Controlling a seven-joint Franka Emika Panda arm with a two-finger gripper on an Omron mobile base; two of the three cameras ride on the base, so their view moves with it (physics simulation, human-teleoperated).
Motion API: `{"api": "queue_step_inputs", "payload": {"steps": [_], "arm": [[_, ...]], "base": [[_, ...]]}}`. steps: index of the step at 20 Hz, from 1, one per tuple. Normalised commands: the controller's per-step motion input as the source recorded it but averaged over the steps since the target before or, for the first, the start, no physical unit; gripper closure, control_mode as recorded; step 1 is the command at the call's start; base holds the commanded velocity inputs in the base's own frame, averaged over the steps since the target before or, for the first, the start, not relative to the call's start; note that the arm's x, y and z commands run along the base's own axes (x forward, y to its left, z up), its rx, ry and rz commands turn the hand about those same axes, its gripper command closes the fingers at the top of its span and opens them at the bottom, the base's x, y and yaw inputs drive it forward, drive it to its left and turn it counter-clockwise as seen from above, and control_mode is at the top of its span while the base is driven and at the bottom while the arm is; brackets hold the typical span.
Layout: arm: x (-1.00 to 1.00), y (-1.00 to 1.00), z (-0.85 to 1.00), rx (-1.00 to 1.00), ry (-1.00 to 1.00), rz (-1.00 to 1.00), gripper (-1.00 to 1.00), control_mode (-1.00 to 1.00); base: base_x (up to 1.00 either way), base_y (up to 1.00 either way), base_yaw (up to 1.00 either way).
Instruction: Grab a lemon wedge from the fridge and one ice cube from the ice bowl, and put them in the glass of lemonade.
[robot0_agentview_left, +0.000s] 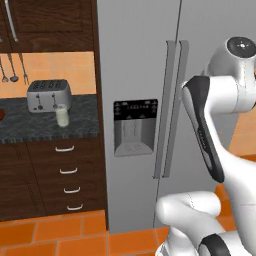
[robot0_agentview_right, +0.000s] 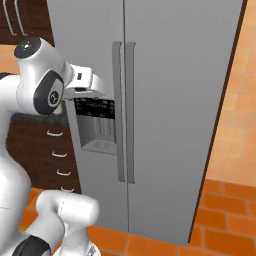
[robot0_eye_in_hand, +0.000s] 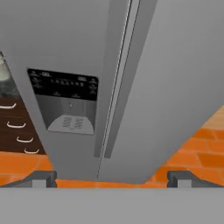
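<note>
The fridge (robot0_agentview_left: 140, 60) (robot0_agentview_right: 175, 100) (robot0_eye_in_hand: 175, 87) stands in front of me with both doors closed, so the lemon wedge is hidden. Its long vertical handles (robot0_agentview_left: 170, 110) (robot0_agentview_right: 122, 110) (robot0_eye_in_hand: 113, 109) meet at the centre seam, beside the dark dispenser panel (robot0_agentview_left: 135, 127) (robot0_eye_in_hand: 65, 103). My gripper (robot0_eye_in_hand: 111, 178) is open and holds nothing, its fingertips (robot0_eye_in_hand: 41, 177) spread wide, a short way off the doors. The glass of lemonade (robot0_agentview_left: 62, 116) stands on the dark counter in front of the toaster. A sliver of the ice bowl (robot0_agentview_left: 1, 114) shows at the left edge; the ice cube is out of view.
A silver toaster (robot0_agentview_left: 48, 95) sits on the dark counter (robot0_agentview_left: 30, 127) left of the fridge, above brown drawers (robot0_agentview_left: 67, 172). Utensils hang on the wall (robot0_agentview_left: 12, 67). The floor is orange tile (robot0_agentview_right: 235, 215).
</note>
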Motion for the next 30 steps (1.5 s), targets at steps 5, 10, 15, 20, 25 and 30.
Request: {"api": "queue_step_inputs", "payload": {"steps": [5,10,15,20,25,30], "arm": [[0.94,-0.30,-0.41,0.00,0.00,0.00,-1.00,-1.00],[0.82,-0.20,-0.16,0.00,0.00,0.02,-1.00,-1.00],[0.65,-0.12,-0.41,0.01,0.00,0.00,-1.00,-1.00],[0.67,-0.16,-0.46,0.04,0.00,0.01,-1.00,-1.00],[0.45,-0.29,-0.06,0.04,0.00,0.00,-1.00,-1.00],[0.49,-0.06,-0.10,0.03,0.00,0.00,-1.00,-1.00]], "base": [[0.00,0.00,0.00],[0.00,0.00,0.00],[0.00,0.00,0.00],[0.00,0.00,0.00],[0.00,0.00,0.00],[0.00,0.00,0.00]]}}
